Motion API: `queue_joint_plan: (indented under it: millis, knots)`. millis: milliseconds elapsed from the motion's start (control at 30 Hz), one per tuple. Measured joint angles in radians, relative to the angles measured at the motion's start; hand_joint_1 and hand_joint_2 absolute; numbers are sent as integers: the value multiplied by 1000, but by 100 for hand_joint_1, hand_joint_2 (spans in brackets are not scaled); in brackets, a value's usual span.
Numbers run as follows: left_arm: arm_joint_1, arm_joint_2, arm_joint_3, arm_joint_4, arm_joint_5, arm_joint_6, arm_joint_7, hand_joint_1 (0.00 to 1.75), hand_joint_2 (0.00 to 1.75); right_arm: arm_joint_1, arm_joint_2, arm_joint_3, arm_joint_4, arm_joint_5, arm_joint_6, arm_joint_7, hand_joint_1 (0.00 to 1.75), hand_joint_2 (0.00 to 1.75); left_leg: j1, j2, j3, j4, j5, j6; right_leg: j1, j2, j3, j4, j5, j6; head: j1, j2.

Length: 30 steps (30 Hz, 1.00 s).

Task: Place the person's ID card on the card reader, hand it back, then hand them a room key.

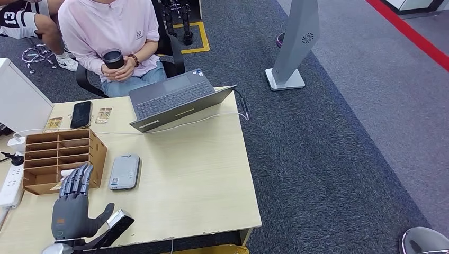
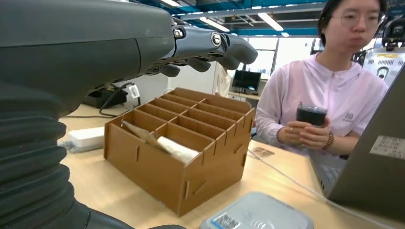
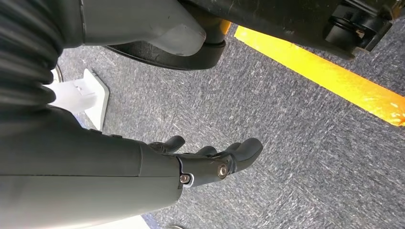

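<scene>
- Here, my left hand [image 1: 74,203] hovers over the counter [image 1: 201,180] at about 7 o'clock of it, palm down, my fingers [image 1: 78,180] stretched out straight and side by side, thumb set apart, holding nothing.
- My fingertips reach over the near front corner of the wooden card box [image 1: 58,159]; in the left wrist view the fingers [image 2: 210,45] hang above the box [image 2: 181,143] with a gap under them.
- The box has rows of slots; one front slot holds a pale wrapped card or sleeve [image 2: 174,148], tilted. Whether it is a room key I cannot tell.
- The card reader [image 1: 125,172], a flat grey pad, lies just beside the box at its 3 o'clock, apart from my hand; its near edge shows in the left wrist view [image 2: 258,214].
- At 12 o'clock of the counter sits an open laptop [image 1: 174,98], a white cable [image 1: 212,119] running in front of it.
- At 11 o'clock lie a black phone [image 1: 81,114] and two small cards [image 1: 103,115] either side of it; I cannot tell if one is the ID card.
- Beyond the far edge a person in a pink top [image 1: 114,32] sits holding a dark cup [image 1: 113,57] in both hands.
- A white power strip [image 1: 11,185] lies at 9 o'clock.
- My right hand [image 3: 210,160] hangs over grey carpet [image 3: 296,143], fingers loosely curled and slightly apart, holding nothing.
</scene>
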Motion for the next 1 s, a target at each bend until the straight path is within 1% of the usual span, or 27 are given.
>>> queue_joint_plan:
  millis: [133,267,400,567,1000]
  knots:
    - [18,1,0,0,-4,-15,11,0,175,0,0,-5,0,0,0,0,0,175,0,-1,0,0,0,0,0,-1,1,0,0,0,0,0]
    - [16,7,3,5,-48,-79,81,0,175,0,0,-7,0,9,5,1,0,175,0,-1,0,0,0,0,0,-1,1,0,0,0,0,0]
    - [-5,18,25,21,-73,-100,120,0,175,0,0,-8,0,20,7,-2,0,175,0,-2,0,0,0,0,0,-2,1,0,0,0,0,0]
    - [-24,28,48,30,-79,-104,127,0,175,0,0,-15,0,26,8,-4,0,175,0,-2,0,0,0,0,0,-2,1,0,0,0,0,0]
    - [-46,42,87,29,-83,-101,145,0,175,0,0,-21,0,34,11,-4,0,175,0,-2,0,0,0,0,0,-2,1,0,0,0,0,0]
